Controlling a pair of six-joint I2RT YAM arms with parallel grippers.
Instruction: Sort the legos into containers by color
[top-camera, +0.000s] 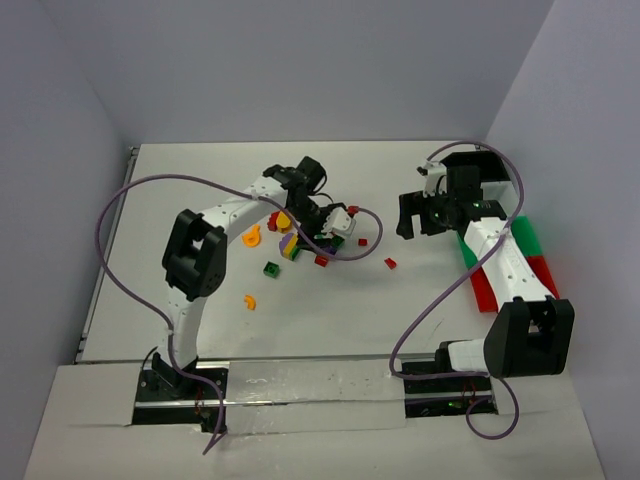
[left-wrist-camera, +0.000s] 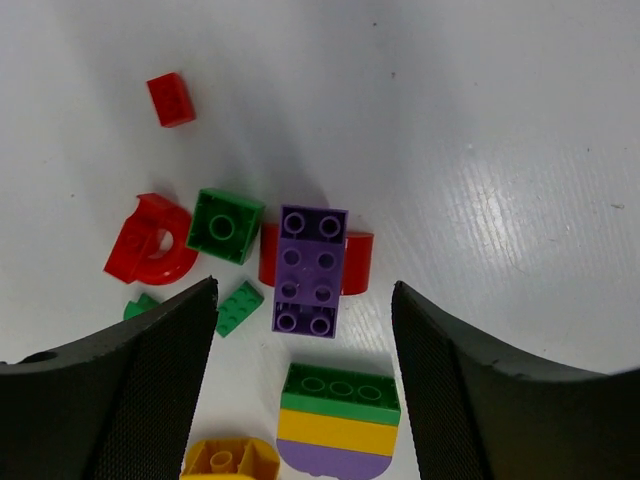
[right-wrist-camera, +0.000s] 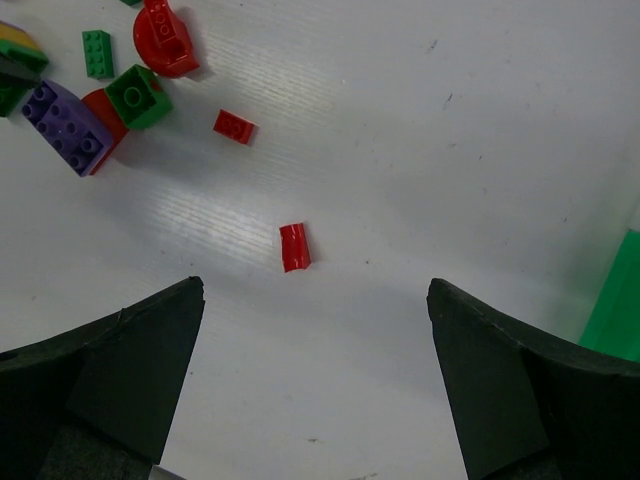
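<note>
Currently the left gripper (left-wrist-camera: 303, 290) is spread wide above the pile and holds nothing. The purple brick (left-wrist-camera: 310, 270) lies between its fingers, long axis pointing away from the wrist, and I judge this brick to be the pick. Procedure: descend straight, keep the fingers parallel to the brick's long sides, and close only once they clear the green square brick (left-wrist-camera: 225, 225) just beside it and the stacked block (left-wrist-camera: 338, 420) nearer the wrist. A red piece (left-wrist-camera: 358, 262) touches the purple brick from beneath or behind, so I expect it to shift. The right gripper (right-wrist-camera: 315, 285) is likewise wide and empty, with a small red curved piece (right-wrist-camera: 294, 247) just ahead of its fingertips. Count in the left wrist view: three red, three green, one purple, one yellow piece (left-wrist-camera: 230, 460), one stacked block. In the top view I count four containers, the green container (top-camera: 527, 238) and the red container (top-camera: 488, 292), both under the right arm, and a white and a black one behind them.
</note>
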